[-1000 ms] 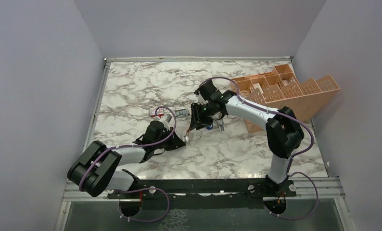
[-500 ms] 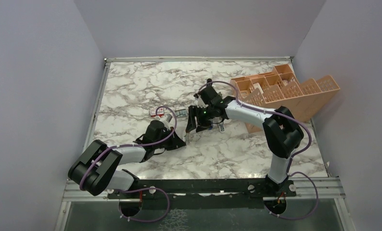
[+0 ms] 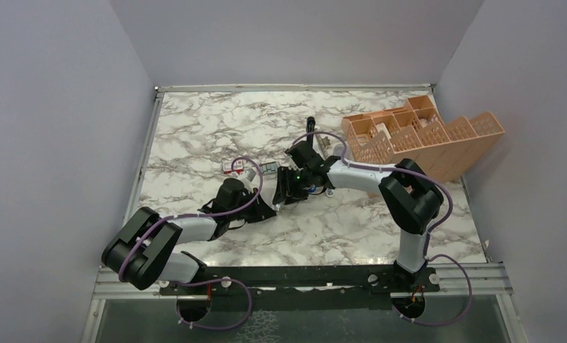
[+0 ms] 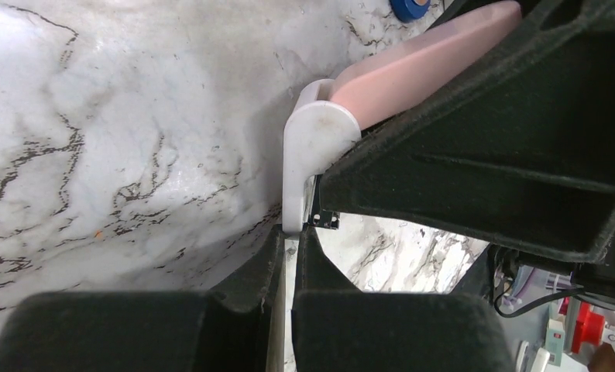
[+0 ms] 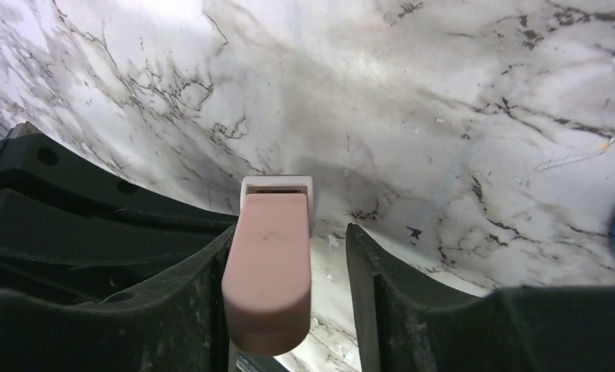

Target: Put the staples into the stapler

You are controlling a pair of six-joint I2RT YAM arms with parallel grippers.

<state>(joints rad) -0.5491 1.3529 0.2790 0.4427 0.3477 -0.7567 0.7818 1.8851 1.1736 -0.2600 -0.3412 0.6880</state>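
My left gripper point(image 3: 272, 207) point(image 4: 289, 232) is shut on the thin white base edge of a small pink-and-white stapler point(image 4: 320, 132) and holds it just above the table. My right gripper point(image 3: 284, 193) point(image 5: 289, 240) is open. Its jaws straddle the stapler's pink top point(image 5: 267, 263): the left finger touches it and the right finger stands apart. A bit of a round blue thing point(image 3: 310, 189) shows under the right wrist, mostly hidden. It also shows in the left wrist view point(image 4: 409, 8). The red-and-white box point(image 3: 232, 167) and the dark staple tray point(image 3: 268, 168) lie just behind the left gripper.
A tan compartment organizer point(image 3: 423, 136) stands at the back right, leaning against the wall. A thin metal strip point(image 3: 328, 189) lies beside the right arm. The marble table point(image 3: 209, 128) is walled on three sides.
My right gripper has come down and to the left, closing onto the stapler that my left gripper holds. The left arm has stayed put.
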